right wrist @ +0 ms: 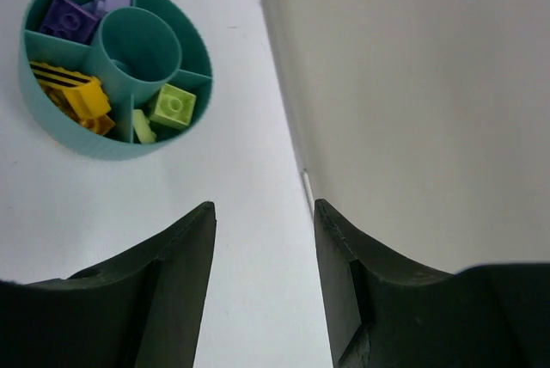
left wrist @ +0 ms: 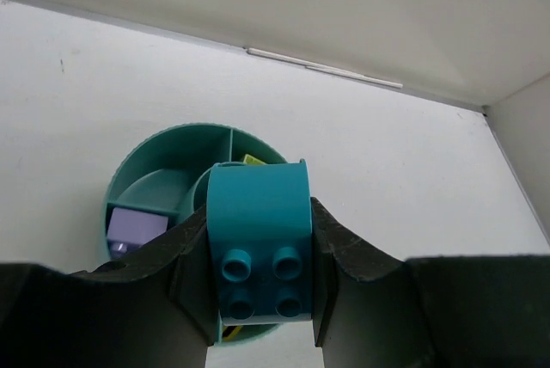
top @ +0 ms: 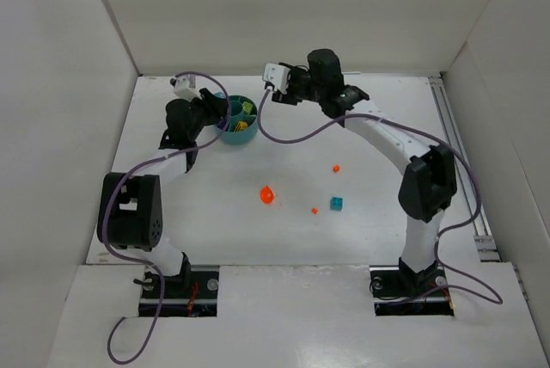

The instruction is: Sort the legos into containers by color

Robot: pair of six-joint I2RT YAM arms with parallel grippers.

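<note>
1. Firstly, the left gripper (left wrist: 262, 286) pinches a curved teal brick (left wrist: 258, 213) between its pads, held at the left edge of the teal bowl (top: 239, 134).
2. Inside the bowl, purple bricks (right wrist: 69, 17), yellow bricks (right wrist: 76, 95) and lime green bricks (right wrist: 174, 107) lie in separate wedges around the central cup (right wrist: 137, 39).
3. Just right of the bowl, the right gripper (right wrist: 265, 213) has its jaws spread, with nothing between them.
4. Loose on the table (top: 215, 213) are an orange piece (top: 268, 194), two orange bits (top: 314, 210) and a small teal brick (top: 338, 204).
</note>
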